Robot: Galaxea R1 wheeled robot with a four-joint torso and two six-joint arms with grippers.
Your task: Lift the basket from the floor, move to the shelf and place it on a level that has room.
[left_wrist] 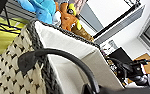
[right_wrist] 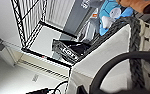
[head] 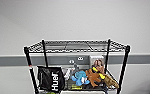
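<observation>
Closest to the left wrist camera arcs a dark loop handle (left_wrist: 66, 58), curving over the braided dark rim of the rectangular cream-beige woven basket (left_wrist: 13, 72), whose side carries small dark flecks and whose lining is a smooth pale white. The right wrist camera looks along the opposite end of that basket, where a second dark loop handle (right_wrist: 116, 67) bends across the same white lining. The fingers of both hands are clamped on the handles. The basket is raised up against the tall black metal wire rack (head: 77, 65), its white rim just showing at the lower edge of the head view, near the toys. On the crowded tier sit a blue plush toy (head: 80, 77), an orange-brown plush toy (head: 94, 76) and a black bag with white lettering (head: 51, 78). Above them the top wire-grid tier (head: 76, 46) lies bare. Behind stands a pale wall with a grey band (head: 8, 60).
</observation>
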